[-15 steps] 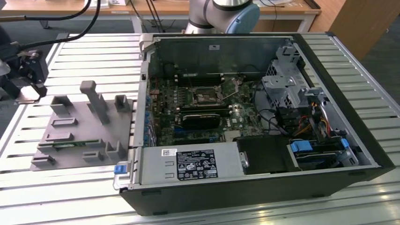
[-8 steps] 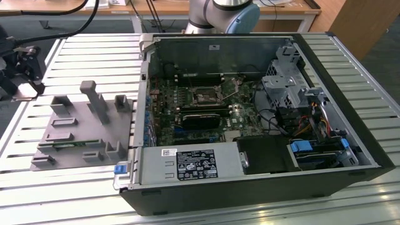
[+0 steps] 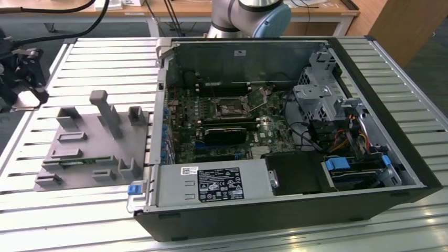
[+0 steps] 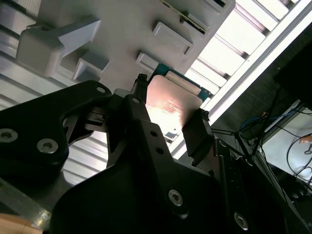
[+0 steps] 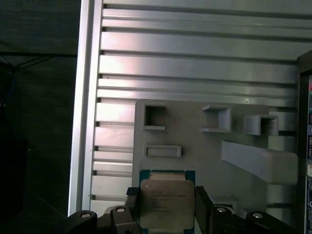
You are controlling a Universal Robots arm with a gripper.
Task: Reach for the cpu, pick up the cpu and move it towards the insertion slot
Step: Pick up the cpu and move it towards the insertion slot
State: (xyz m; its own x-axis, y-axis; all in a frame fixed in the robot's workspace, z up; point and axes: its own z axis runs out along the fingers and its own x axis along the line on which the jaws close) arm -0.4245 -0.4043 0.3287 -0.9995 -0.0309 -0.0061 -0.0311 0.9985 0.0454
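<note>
Warm glare on the cpu (image 4: 170,105)

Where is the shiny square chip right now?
In both wrist views the chip sits clamped between the gripper fingers, near the grey tray edge.

- the exterior view stands apart from me, high up, and looks down at a slant over the slatted desk (image 3: 91,58). it is far enough back to take in the open computer case (image 3: 413,157) and the grey tray (image 3: 98,142) at the exterior view's left.
- the first wrist view looks straight down past my jaws, near the tray.
- the second wrist view sits close behind my jaws and looks along them at a tilt.
- both wrist views share the cpu (image 5: 167,202) between my jaws. all three share tray and desk.
</note>
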